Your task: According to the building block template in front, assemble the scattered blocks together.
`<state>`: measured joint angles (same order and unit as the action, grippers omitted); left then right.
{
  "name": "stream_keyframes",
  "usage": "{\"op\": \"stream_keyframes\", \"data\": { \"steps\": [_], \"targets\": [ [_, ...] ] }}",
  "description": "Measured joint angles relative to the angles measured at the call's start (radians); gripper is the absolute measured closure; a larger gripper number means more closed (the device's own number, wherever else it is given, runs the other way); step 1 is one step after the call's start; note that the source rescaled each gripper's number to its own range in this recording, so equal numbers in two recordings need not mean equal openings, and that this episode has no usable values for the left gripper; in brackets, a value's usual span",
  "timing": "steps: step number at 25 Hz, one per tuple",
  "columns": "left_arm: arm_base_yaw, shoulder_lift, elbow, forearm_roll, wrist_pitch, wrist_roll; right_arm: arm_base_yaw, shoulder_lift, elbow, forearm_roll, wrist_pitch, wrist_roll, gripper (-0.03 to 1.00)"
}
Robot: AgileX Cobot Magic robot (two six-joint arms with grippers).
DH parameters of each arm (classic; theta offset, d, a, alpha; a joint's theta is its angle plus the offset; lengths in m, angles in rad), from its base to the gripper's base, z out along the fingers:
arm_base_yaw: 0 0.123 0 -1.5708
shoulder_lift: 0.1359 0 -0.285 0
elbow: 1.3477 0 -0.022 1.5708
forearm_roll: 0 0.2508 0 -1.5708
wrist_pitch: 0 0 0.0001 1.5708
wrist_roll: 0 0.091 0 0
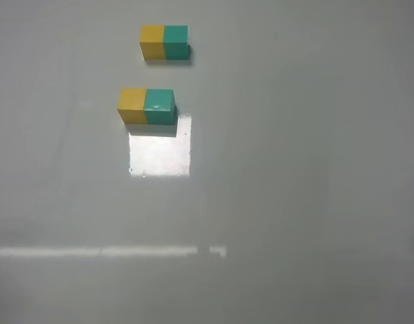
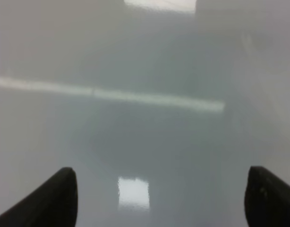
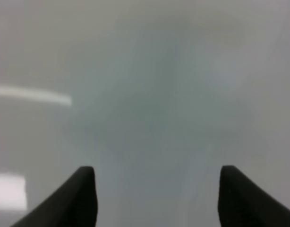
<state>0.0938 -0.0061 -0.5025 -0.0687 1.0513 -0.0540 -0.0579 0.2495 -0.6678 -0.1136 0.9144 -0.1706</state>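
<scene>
In the exterior high view the building block template (image 1: 164, 42), a small yellow-and-teal bar, lies at the far middle-left. Nearer, the mustard-yellow cube (image 1: 132, 104) and the teal-green cube (image 1: 160, 106) sit side by side, touching, yellow on the left. Neither arm shows in that view. The left gripper (image 2: 159, 196) is open and empty over bare table; its dark fingertips (image 2: 57, 196) stand far apart. The right gripper (image 3: 157, 194) is open and empty too, its fingertips (image 3: 81, 194) wide apart. No block shows in either wrist view.
A bright square light reflection (image 1: 160, 152) lies on the grey table just in front of the two cubes. A pale reflected stripe (image 1: 106, 252) runs across the near left of the table.
</scene>
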Motion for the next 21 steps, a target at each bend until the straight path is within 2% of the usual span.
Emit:
{"op": "stream_keyframes", "data": {
  "steps": [5, 10, 21],
  "targets": [
    [0.0, 0.0, 0.0, 0.0, 0.0, 0.0, 0.021, -0.145, 0.089, 0.036, 0.005, 0.058, 0.55],
    [0.0, 0.0, 0.0, 0.0, -0.001, 0.0, 0.021, -0.215, 0.152, 0.06, 0.054, 0.08, 0.55],
    [0.0, 0.0, 0.0, 0.0, -0.001, 0.0, 0.021, -0.255, 0.165, 0.025, 0.061, 0.165, 0.55]
  ]
}}
